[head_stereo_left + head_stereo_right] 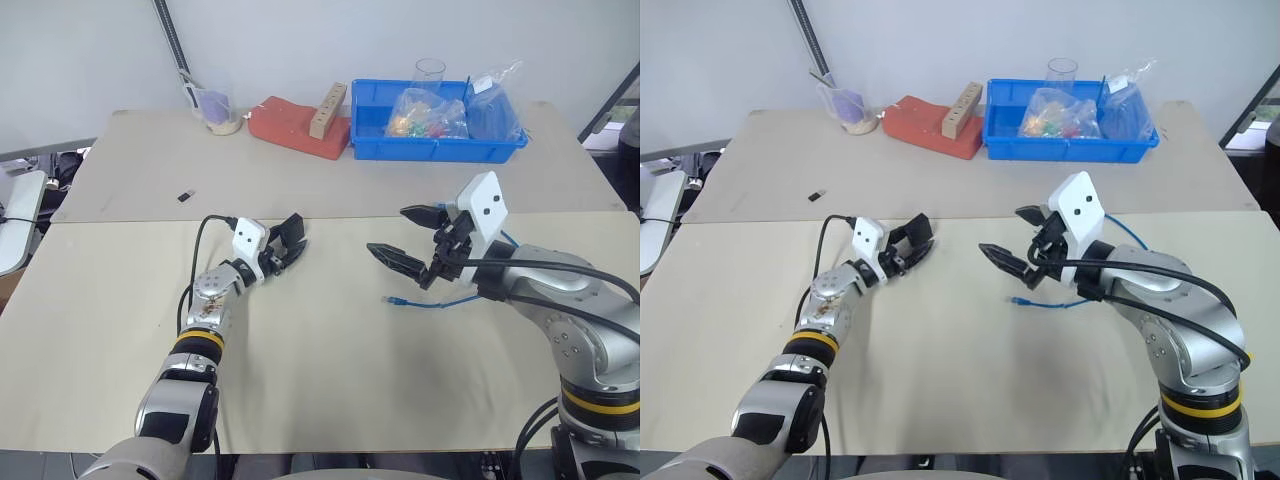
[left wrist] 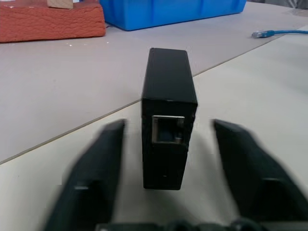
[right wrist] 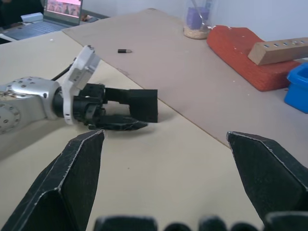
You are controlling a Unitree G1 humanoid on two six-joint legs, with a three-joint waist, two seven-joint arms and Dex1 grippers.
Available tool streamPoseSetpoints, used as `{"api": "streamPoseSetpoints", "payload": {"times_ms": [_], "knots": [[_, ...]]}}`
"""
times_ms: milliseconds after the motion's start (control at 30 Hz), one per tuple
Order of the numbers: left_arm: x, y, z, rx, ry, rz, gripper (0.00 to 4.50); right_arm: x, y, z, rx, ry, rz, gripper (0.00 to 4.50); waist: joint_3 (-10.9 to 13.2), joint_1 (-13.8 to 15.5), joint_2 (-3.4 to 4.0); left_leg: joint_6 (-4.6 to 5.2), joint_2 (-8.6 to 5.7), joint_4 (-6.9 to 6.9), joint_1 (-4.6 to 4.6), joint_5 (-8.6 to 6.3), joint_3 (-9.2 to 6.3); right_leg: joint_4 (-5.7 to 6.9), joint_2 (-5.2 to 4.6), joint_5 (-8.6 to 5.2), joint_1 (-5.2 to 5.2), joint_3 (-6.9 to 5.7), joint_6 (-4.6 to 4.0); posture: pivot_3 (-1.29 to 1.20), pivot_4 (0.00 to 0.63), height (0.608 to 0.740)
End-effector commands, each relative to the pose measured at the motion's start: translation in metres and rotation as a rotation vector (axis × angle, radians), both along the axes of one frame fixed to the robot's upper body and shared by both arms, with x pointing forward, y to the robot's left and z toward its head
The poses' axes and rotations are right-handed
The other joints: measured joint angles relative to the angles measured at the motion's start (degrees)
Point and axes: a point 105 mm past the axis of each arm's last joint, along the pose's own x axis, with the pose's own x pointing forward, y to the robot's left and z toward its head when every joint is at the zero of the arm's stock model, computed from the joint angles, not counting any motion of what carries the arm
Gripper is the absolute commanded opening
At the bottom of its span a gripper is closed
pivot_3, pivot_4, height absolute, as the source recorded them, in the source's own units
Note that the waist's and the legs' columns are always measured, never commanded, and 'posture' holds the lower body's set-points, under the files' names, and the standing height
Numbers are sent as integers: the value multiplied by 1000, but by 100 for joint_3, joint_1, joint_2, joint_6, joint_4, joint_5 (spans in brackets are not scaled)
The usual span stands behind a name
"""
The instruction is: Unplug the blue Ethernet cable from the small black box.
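The small black box [image 2: 168, 96] stands on edge on the beige table between the fingers of my left gripper [image 1: 288, 243]. That gripper is open, with a gap on each side of the box. The port [image 2: 168, 130] faces the wrist camera and has nothing in it. The blue Ethernet cable [image 1: 432, 301] lies loose on the table under my right arm, its clear plug [image 1: 389, 299] pointing toward the box but well apart from it. My right gripper [image 1: 390, 232] hovers above the cable end, open wide and holding nothing.
A blue bin [image 1: 435, 148] with bags and a cup sits at the back right. Beside it are a red pad [image 1: 290, 127] bearing a wooden block [image 1: 328, 110], and a plastic cup [image 1: 218, 108]. A tiny black object [image 1: 186, 195] lies on the far tabletop.
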Motion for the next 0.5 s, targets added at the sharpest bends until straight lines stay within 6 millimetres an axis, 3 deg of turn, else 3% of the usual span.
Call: {"api": "streamPoseSetpoints", "payload": {"times_ms": [33,200,300,400,500], "knots": [[-2,13,4,2,-18,20,4480,1,-4,9,6,-46,-15,4500,0,-7,0,0,0,0,0,0,0,0,0,0,0,0,0,0,150,740],[-32,41,16,57,40,-51,4480,-1,-20,0,-25,-27,-20,4500,-2,-95,3,1,12,-5,4,-1,0,2,8,0,0,2,0,0,150,740],[-58,59,43,126,66,-94,4480,-3,-39,-8,-64,-6,-23,4500,-1,-134,2,1,19,-13,3,0,-7,10,15,0,-4,3,0,0,150,740],[-88,64,67,223,94,-158,4480,-5,-56,-16,-130,6,-10,4500,0,-107,2,-1,17,-11,2,0,-16,7,14,0,-2,3,0,0,150,740],[-102,69,83,274,100,-152,4480,-3,-69,-19,-129,20,-24,4500,-1,-84,3,-1,15,-12,15,0,-13,-7,7,-1,15,5,1,0,150,740]]}}
